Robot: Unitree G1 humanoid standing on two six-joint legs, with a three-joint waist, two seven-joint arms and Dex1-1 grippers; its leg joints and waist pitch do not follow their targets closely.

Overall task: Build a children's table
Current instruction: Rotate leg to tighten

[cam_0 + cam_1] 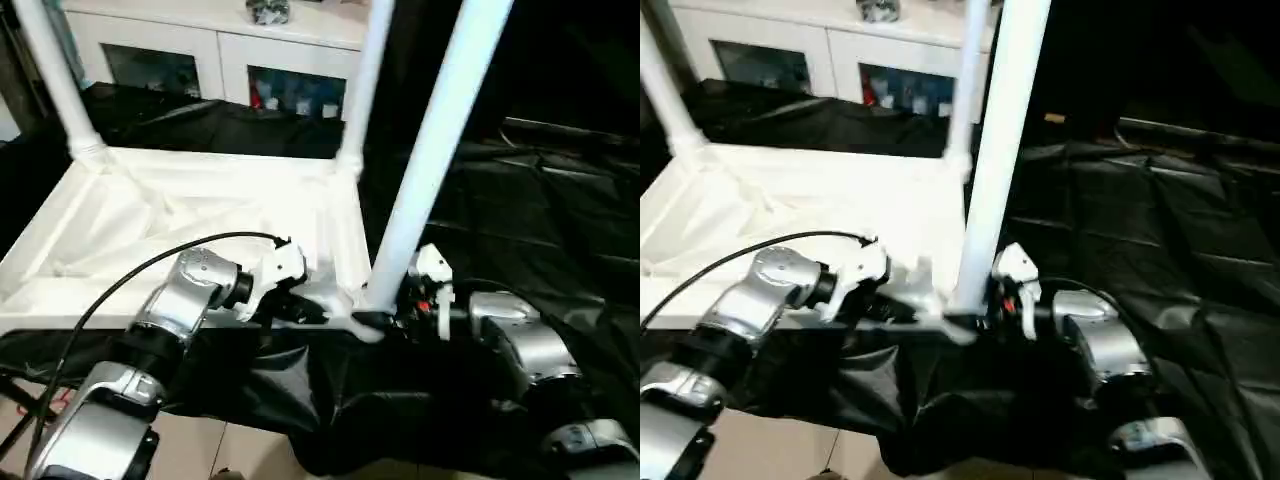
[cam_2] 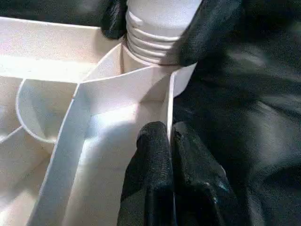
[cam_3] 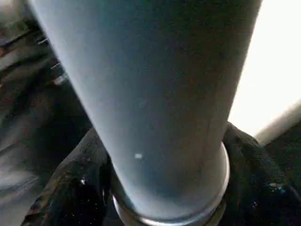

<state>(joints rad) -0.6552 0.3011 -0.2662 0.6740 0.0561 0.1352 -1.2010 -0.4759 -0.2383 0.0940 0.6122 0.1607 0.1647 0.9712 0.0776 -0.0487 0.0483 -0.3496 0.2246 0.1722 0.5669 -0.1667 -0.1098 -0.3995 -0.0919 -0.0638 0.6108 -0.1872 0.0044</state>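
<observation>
Right now the right gripper (image 1: 385, 318) is clamped round the foot of a leg (image 1: 430, 150), whose threaded end sits partly in the near corner socket (image 2: 155, 80) of the upturned tabletop (image 1: 150, 215). The left gripper (image 2: 169, 146) pinches the tabletop's side wall just beside that socket, steadying it. Threads show above the socket rim, so I judge the leg is not yet home; it stands about upright, and it wants keeping straight during more turning, or the threads may cross. The left pinch must hold so the top does not spin.

Two other legs (image 1: 55, 75) (image 1: 365, 85) stand in the far corners. Black drape (image 1: 540, 220) bunches under the near edge, close to the right fingers, and might snag. A white cabinet (image 1: 210, 45) sits behind.
</observation>
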